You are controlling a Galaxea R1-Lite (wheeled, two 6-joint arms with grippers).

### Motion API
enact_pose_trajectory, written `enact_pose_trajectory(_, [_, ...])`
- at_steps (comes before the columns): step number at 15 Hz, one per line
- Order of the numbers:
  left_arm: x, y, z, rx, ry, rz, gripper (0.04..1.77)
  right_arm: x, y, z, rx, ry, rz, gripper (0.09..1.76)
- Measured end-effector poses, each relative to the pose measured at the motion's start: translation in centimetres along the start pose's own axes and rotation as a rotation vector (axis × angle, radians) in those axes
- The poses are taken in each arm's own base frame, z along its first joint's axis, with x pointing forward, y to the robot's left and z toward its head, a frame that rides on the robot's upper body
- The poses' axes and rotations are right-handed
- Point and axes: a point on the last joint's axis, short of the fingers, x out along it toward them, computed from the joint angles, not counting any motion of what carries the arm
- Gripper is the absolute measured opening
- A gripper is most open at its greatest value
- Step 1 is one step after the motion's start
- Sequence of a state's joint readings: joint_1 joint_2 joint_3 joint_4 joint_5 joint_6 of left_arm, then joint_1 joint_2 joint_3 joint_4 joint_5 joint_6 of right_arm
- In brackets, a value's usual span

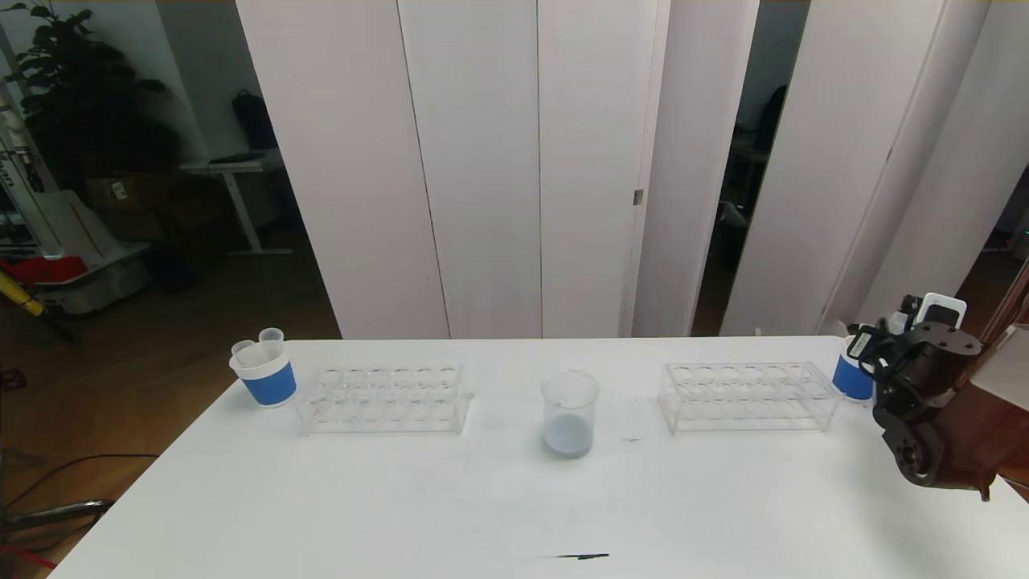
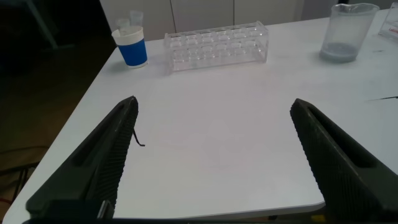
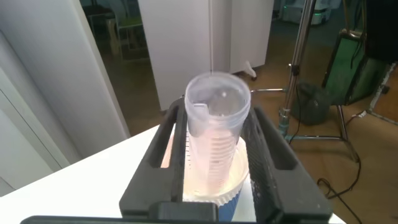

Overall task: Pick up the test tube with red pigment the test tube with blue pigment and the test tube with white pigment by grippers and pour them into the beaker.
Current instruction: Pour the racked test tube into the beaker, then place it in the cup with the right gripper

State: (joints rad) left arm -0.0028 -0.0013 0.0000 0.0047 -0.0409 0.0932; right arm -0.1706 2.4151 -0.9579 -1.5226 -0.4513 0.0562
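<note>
Two clear racks sit on the white tabletop (image 1: 321, 498), and both look empty from the head view. Left rack (image 1: 382, 398) is at about 9 o'clock from the beaker (image 1: 570, 412), right rack (image 1: 748, 394) at about 3 o'clock. The beaker sits dead center between them, upright, with a pale grey-blue pool of liquid in the bottom.

Right gripper (image 3: 214, 155) is way out at the tabletop's right edge, 3 o'clock of the right rack, over a blue-sleeved paper cup (image 1: 850, 376). In its wrist view the fingers sit snug on both sides of a clear tube (image 3: 213, 134) that stands down in that cup, so it's pinching the tube. Can't really tell what's in it; it just looks pale, and I can't say whether it's the white pigment one.

Left gripper (image 2: 214, 162) is spread wide and holding nothing, hovering over bare tabletop near the front-left.

Another blue-sleeved cup (image 1: 264, 376) at 9 o'clock of the left rack holds a couple of clear tubes (image 1: 259, 346). Tiny dark smear (image 1: 583, 556) near the front edge, 6 o'clock from the beaker.
</note>
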Motion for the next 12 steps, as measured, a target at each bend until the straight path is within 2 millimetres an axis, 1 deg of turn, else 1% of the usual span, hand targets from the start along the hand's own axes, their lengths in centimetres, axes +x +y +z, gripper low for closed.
enact_pose_trajectory(1, [0.0, 0.0, 0.0, 0.000, 0.000, 0.000, 1.75, 0.0, 0.0, 0.0, -0.001, 0.002, 0.000, 0.97])
enact_pose_trajectory(2, [0.0, 0.0, 0.0, 0.000, 0.000, 0.000, 1.75, 0.0, 0.0, -0.1, -0.002, 0.004, 0.003, 1.32])
enact_pose_trajectory(3, [0.0, 0.0, 0.0, 0.000, 0.000, 0.000, 1.75, 0.1, -0.1, 0.0, -0.002, 0.003, 0.002, 1.61])
enact_pose_trajectory(4, [0.0, 0.0, 0.0, 0.000, 0.000, 0.000, 1.75, 0.2, -0.2, 0.0, -0.002, 0.002, -0.002, 1.74])
enact_pose_trajectory(12, [0.0, 0.0, 0.0, 0.000, 0.000, 0.000, 1.75, 0.6, -1.2, 1.1, 0.005, -0.023, -0.012, 1.74])
